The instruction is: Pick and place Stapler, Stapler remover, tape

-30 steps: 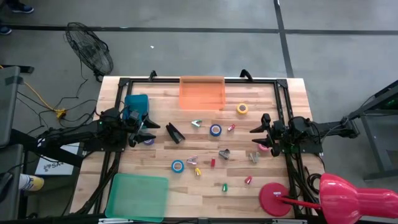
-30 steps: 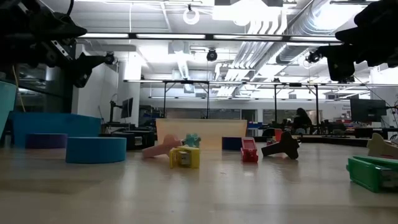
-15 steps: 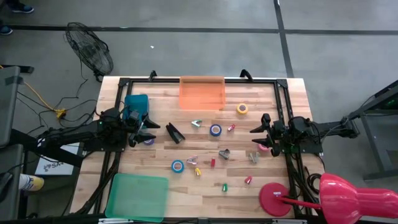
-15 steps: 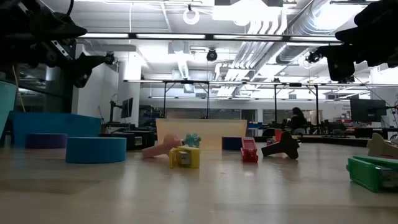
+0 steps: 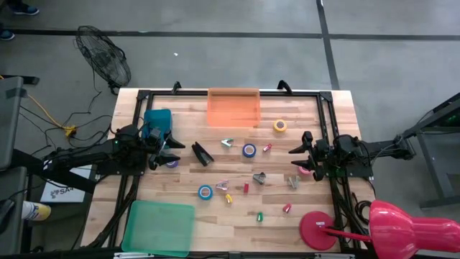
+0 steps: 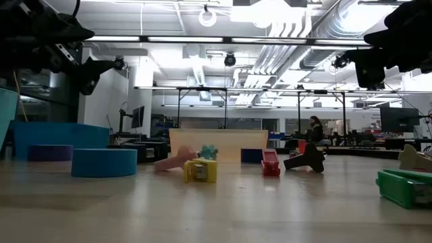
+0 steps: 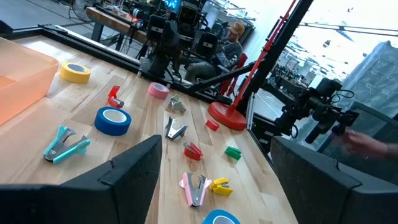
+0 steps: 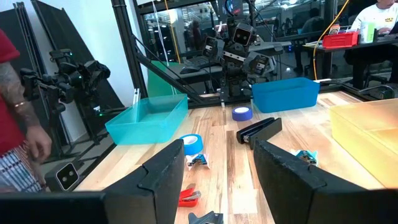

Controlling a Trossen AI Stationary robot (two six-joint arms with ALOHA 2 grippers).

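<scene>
The black stapler (image 5: 202, 153) lies on the wooden table left of centre, also in the right wrist view (image 8: 260, 130). Tape rolls lie flat: yellow (image 5: 279, 126), blue (image 5: 249, 150), blue (image 5: 205, 192), pink (image 5: 305, 170), purple (image 5: 172, 162). Claw-shaped staple removers lie scattered: teal (image 5: 227, 142), pink (image 5: 222, 185), grey (image 5: 259, 178). My left gripper (image 5: 167, 151) hovers open at the table's left edge, beside the purple roll (image 7: 217, 186). My right gripper (image 5: 302, 155) hovers open at the right edge, above the pink roll (image 8: 227, 180). Neither has anything between its fingers.
An orange tray (image 5: 233, 108) stands at the far edge, a blue bin (image 5: 158, 122) at the far left and a green tray (image 5: 159, 226) at the near left. A red lamp base (image 5: 318, 230) stands near right. Small red, yellow and green pieces lie mid-table. A person (image 8: 18, 112) stands beyond the table.
</scene>
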